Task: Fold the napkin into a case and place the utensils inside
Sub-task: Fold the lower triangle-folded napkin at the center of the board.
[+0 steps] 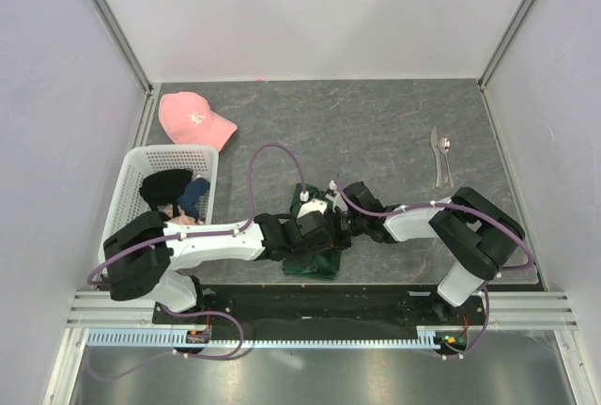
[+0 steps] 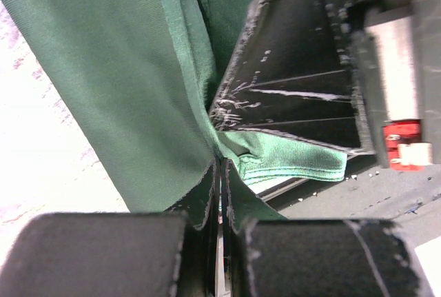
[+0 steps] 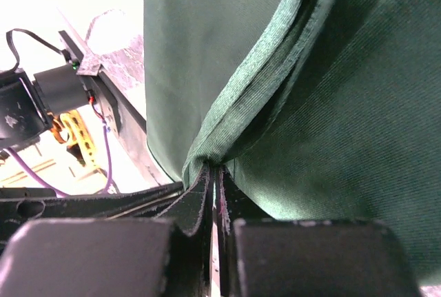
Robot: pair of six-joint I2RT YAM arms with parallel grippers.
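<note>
The napkin [image 2: 117, 83] is pinched at its hem by the closed left gripper [image 2: 219, 176], and another folded edge is clamped by the closed right gripper [image 3: 214, 176], just beside the first. The utensils [image 1: 441, 156] are laid on the worktop [image 1: 376, 123], well apart from both grippers.

The left arm [image 1: 211, 241] and right arm [image 1: 413, 222] stretch inward, wrists nearly touching, both sets of jaws clamped shut.

even bright overhead light; wrist views overexposed at edges, foreground blurred.
</note>
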